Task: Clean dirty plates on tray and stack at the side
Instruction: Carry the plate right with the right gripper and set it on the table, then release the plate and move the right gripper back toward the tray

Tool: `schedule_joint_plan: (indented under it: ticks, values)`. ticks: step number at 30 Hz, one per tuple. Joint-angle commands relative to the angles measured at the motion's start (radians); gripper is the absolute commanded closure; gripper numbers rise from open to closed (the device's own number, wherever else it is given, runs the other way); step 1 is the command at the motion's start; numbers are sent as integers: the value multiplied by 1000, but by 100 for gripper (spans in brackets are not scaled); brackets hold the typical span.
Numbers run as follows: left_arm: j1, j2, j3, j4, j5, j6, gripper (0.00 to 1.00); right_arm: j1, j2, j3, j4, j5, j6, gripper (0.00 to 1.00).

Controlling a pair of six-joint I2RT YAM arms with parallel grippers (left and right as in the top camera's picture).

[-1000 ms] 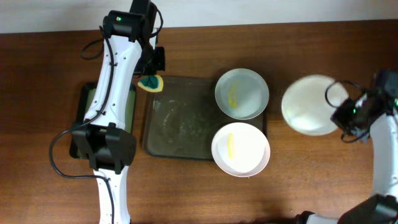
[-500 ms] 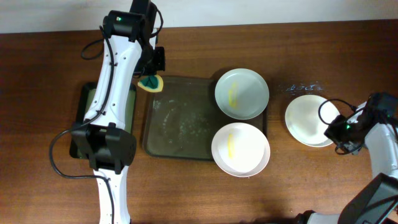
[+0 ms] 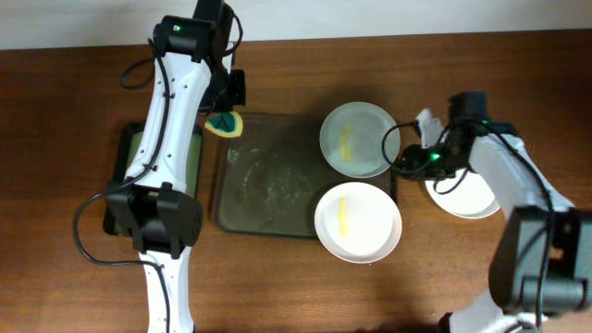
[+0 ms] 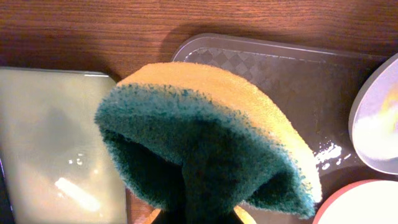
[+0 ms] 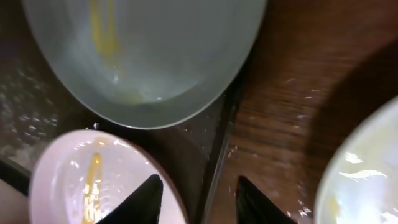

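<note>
two plates (image 3: 360, 139) on tray (image 3: 268, 190), third (image 3: 470, 196) right of it.

My left arm (image 3: 166, 111) covers most of the narrow tray (image 3: 195, 157); my right arm (image 3: 504, 168) hides part of the plate (image 3: 467, 202) beside the big tray (image 3: 268, 225)

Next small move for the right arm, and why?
Probably lower the right gripper onto the mint plate's right rim and close. Its jaws stand open and empty over the tray's right edge, and that plate, nearest in the overhead view, carries a yellow smear.
</note>
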Motion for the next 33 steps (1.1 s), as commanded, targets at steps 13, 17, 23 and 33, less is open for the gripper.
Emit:
schedule_joint_plan:
  ticks: [13,17,23,33]
  values:
    - [2,-6,16,2,8,17,100,8,111,-44,100,13,91,88]
    - [2,-6,16,2,8,17,100,7,111,-82,103,12,105,88]
    - [2,-6,16,2,8,17,100,7,111,-92,130,10,105,96]
    - [2,-6,16,2,8,17,100,6,111,-90,237,18,88,95]
